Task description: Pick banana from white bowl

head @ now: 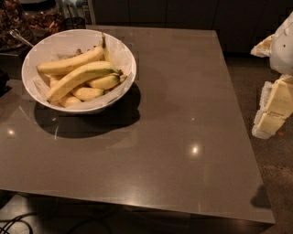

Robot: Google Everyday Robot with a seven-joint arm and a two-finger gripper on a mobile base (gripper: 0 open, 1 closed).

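A large white bowl [50, 39] stands on the back left of the grey table [183, 114]. It holds several yellow bananas [80, 75]; the longest lies slantwise on top, with its stem end toward the bowl's right rim. My gripper [274, 107] hangs at the right edge of the view, beyond the table's right edge and far from the bowl. It holds nothing that I can see.
A dark dish with a spoon [16, 34] and containers of food sit behind the bowl at the far left. Dark cabinets [183, 13] run along the back. Cables [18, 224] lie on the floor under the table's front left corner.
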